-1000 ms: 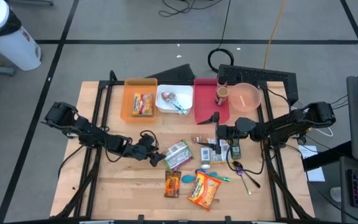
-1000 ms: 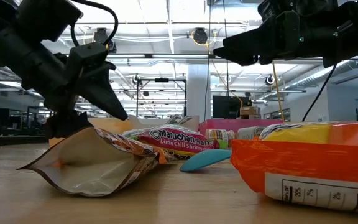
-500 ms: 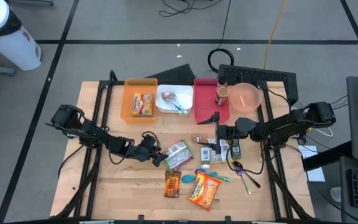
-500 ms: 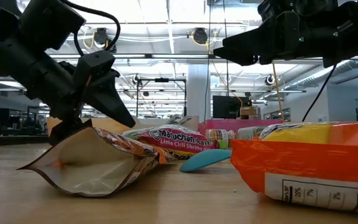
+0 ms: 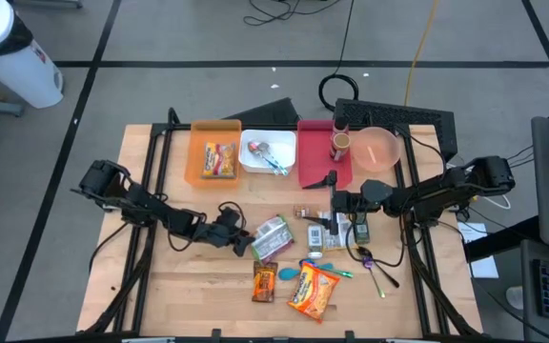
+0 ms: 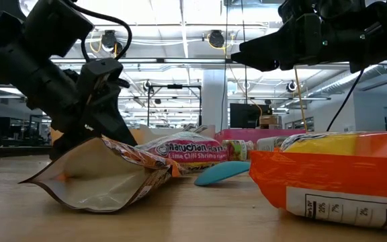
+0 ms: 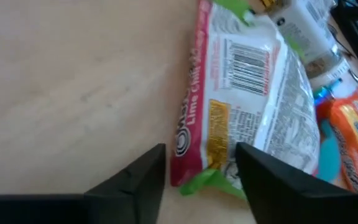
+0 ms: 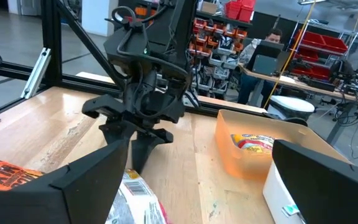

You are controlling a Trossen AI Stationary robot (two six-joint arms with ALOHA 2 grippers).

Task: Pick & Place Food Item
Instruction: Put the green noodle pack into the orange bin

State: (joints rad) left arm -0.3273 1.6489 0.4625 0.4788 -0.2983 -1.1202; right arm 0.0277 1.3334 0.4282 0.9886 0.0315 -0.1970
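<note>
the wooden bench [image 5: 174,286] carries most of the clutter in a loose pile toward its middle and near edge, with an orange bin [image 5: 214,152], a white bin [image 5: 267,152] and a red tray [image 5: 315,157] lined up along the far side; the orange bin already holds one yellow packet [image 5: 219,159], so at least part of the sorting looks done. the left arm reaches in low from the left, and its tool [image 7: 201,171] sits at the end of the lime chili shrimp ramen packet [image 7: 247,106], fingers [image 7: 143,177] apart on either side of the packet's crimped edge but not yet pressed onto it (a grasp seems to be forming, judging by the narrow gap). the packet lies flat on the bench, not lifted. the right tool [image 8: 185,180] hangs wide apart over the right part of the pile, holding nothing. left to do: clamp, lift and carry the packet to a bin, and the orange chip bag [image 5: 313,291], candy wrapper [image 5: 264,282] and smaller items remain.
</note>
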